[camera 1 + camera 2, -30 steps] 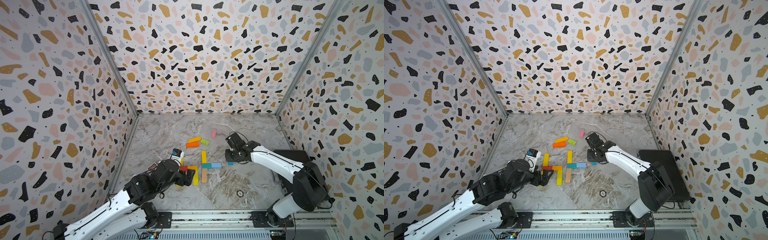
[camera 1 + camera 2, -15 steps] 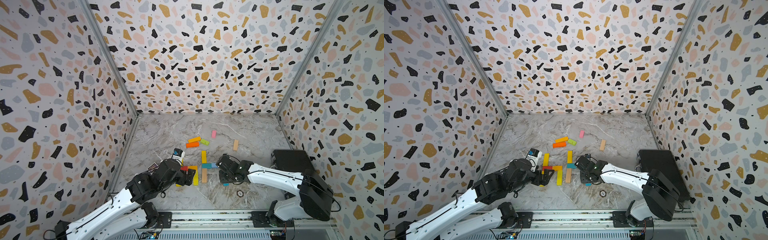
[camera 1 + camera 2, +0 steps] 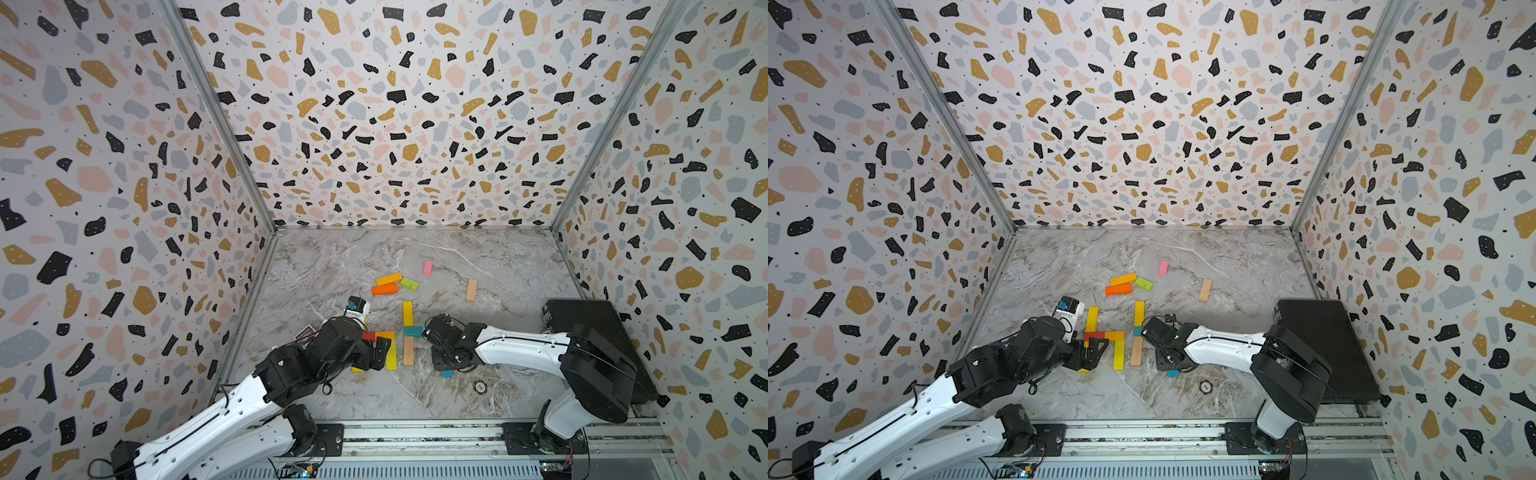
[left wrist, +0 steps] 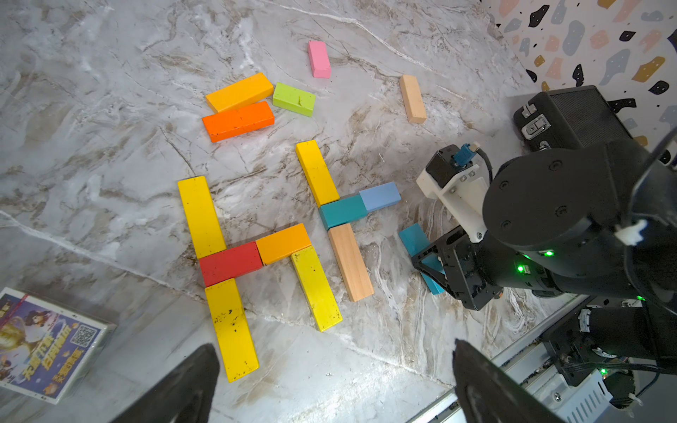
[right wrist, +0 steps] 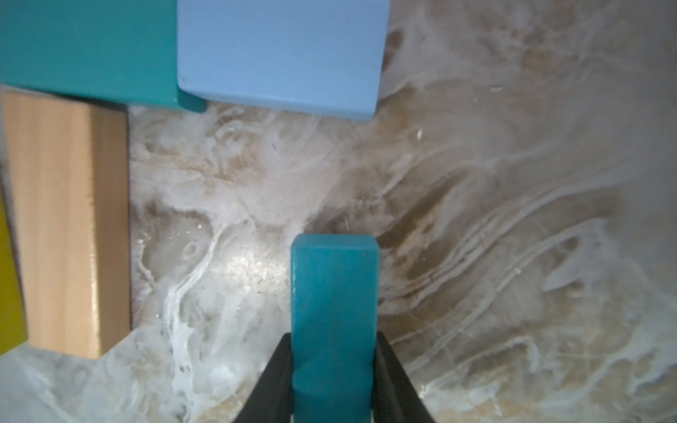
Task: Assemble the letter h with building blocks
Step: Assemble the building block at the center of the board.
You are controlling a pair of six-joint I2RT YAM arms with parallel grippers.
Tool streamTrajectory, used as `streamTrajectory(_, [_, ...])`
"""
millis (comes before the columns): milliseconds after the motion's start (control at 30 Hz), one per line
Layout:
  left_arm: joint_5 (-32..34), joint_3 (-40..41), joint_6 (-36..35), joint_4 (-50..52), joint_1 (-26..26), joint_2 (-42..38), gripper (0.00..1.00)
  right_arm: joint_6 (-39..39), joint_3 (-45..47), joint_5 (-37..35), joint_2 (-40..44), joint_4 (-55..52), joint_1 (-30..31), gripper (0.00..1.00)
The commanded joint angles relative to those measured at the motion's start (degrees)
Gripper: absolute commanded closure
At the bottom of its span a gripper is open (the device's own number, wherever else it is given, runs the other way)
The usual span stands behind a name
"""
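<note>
A long teal wooden bar [image 5: 335,311] was held clamped between the right jaws, near but apart from a short light-blue wooden block [image 5: 282,55] that lay end to end with a short teal block [image 4: 342,214] on the marble-patterned tabletop [image 4: 110,110]. The left jaws were spread wide and empty over an h-shaped group of yellow, red and orange bars [image 4: 230,262].

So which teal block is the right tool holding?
The teal block pinched in the right tool, apart from the rest; the other teal block lies flat against the light blue block.
</note>
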State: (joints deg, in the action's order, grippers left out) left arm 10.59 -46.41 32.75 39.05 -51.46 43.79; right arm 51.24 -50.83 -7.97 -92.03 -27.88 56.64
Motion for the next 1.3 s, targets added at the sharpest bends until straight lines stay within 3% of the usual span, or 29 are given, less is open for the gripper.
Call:
streamTrajectory(0, [0.8,-1.4,0.3,-0.1,0.3,-0.4,0.01,0.3,-2.8,-2.0,-0.2,-0.9,0.1,0.73])
streamTrajectory(1267, [1.3,-1.6,-0.5,0.6,0.8,-0.5,0.01,-1.1,-6.6,-2.5,-6.3,-0.3,-3.0,0.71])
